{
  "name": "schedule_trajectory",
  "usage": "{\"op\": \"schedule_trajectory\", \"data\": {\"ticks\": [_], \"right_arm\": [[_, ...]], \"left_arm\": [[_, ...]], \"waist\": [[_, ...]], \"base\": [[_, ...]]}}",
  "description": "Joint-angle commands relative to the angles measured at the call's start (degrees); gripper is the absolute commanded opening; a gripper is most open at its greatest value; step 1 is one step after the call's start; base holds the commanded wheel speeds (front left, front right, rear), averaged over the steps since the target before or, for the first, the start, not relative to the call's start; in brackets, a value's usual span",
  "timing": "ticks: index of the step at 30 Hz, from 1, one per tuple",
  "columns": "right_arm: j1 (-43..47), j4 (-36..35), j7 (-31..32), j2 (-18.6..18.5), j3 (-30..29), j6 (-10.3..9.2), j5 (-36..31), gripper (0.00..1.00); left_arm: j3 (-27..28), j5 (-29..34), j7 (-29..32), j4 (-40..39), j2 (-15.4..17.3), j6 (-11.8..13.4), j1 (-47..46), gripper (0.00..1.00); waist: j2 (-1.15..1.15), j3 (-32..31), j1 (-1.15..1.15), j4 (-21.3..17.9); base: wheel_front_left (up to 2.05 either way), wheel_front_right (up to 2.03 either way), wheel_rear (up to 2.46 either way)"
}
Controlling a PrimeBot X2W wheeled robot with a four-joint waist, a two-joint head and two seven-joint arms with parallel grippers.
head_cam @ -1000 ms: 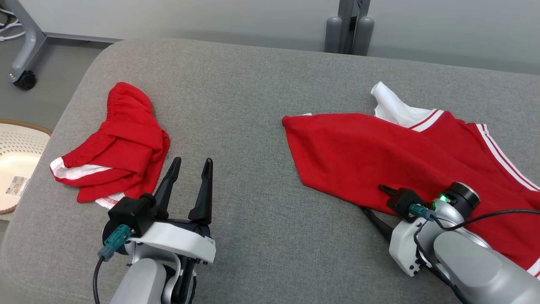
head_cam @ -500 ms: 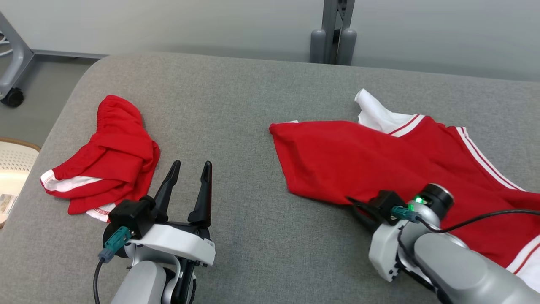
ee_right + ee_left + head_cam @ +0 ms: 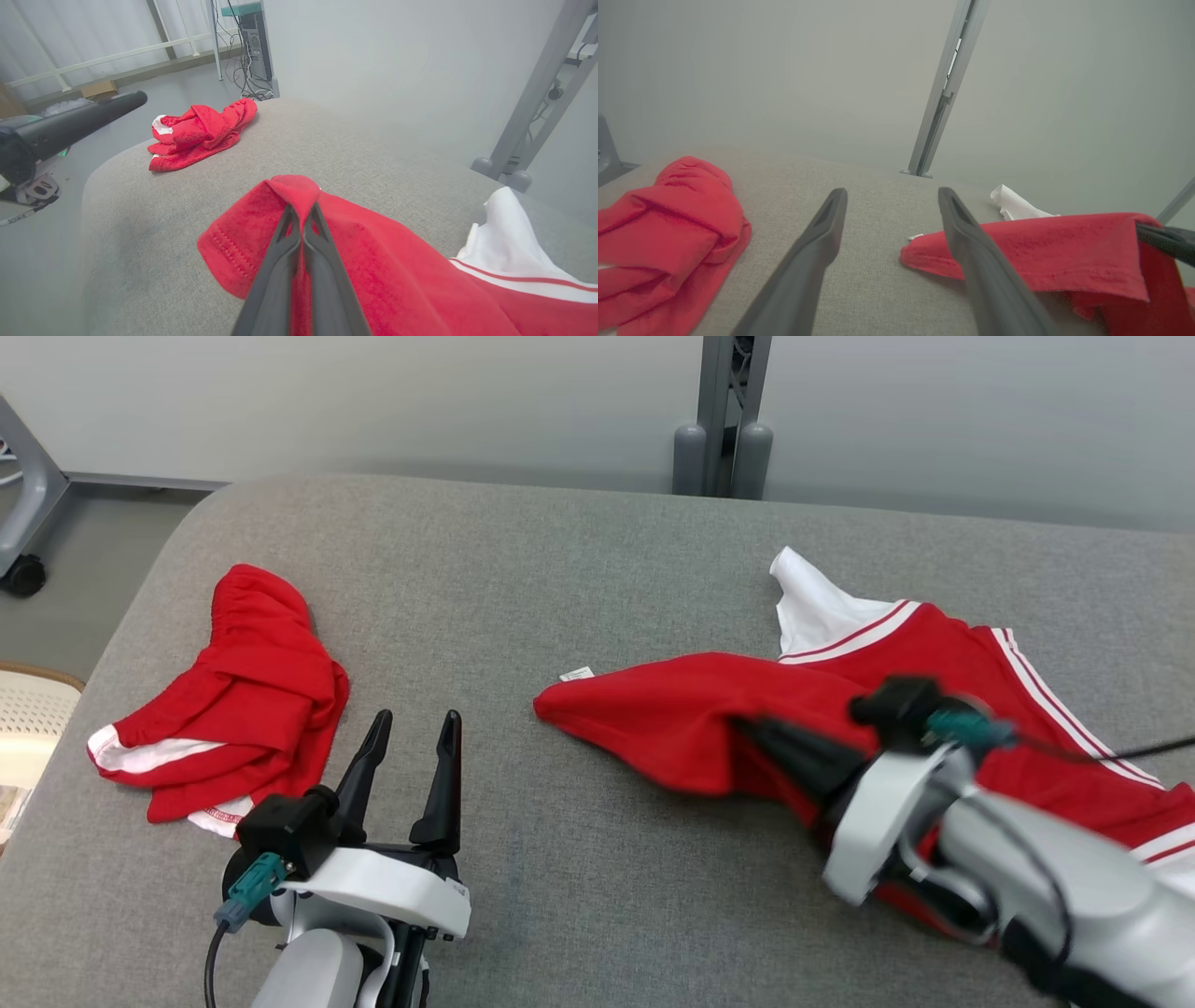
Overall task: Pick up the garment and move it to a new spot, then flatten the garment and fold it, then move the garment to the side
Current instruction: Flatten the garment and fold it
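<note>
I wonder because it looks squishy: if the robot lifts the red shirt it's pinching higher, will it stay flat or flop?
Probably flop: the red shirt drapes over the shut right tool while the rest lies on the gray cushion. Likely light, since one small pinch tents it. Probably not slippery; the cloth looks soft and fuzzy.

Bunched red shorts (image 3: pixel 252 681) lie on grey cushion (image 3: pixel 523 597), metal post (image 3: pixel 724 411) behind
</note>
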Motion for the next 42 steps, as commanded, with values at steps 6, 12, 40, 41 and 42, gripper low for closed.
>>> {"op": "schedule_trajectory", "data": {"ticks": [6, 12, 40, 41, 42], "right_arm": [[-4.7, 7.8, 3.0, -4.5, -6.7, -0.03, 12.3, 0.00], [-7.9, 20.3, 7.0, -4.8, -8.5, -0.03, 16.6, 0.00], [-18.5, 40.6, -0.4, 0.1, -21.2, -0.03, 4.0, 1.00], [-17.6, 38.5, -0.4, -0.6, -24.0, -0.03, 1.9, 1.00], [-16.5, 35.9, -0.4, -1.2, -27.0, -0.03, -0.7, 1.00]], "left_arm": [[-0.6, 0.4, -0.1, -0.3, 0.3, -0.7, -1.7, 1.00], [-1.7, 0.4, -0.1, -0.2, 0.3, -0.8, -3.2, 1.00], [-0.8, 1.5, -0.1, -1.0, 0.3, -1.1, -2.9, 1.00], [-0.8, 1.6, -0.1, -1.1, 0.2, -1.1, -2.7, 1.00], [-0.6, 1.6, -0.1, -1.2, 0.3, -1.1, -2.5, 1.00]], "waist": [[0.00, 3.1, 0.00, 1.6], [0.00, 6.0, 0.00, 3.9], [0.00, 2.4, 0.00, -3.9], [0.00, 2.0, 0.00, -4.6], [0.00, 1.5, 0.00, -5.4]], "base": [[0.00, 0.00, 0.00], [0.00, 0.00, 0.00], [0.00, 0.00, 0.00], [0.00, 0.00, 0.00], [0.00, 0.00, 0.00]]}}
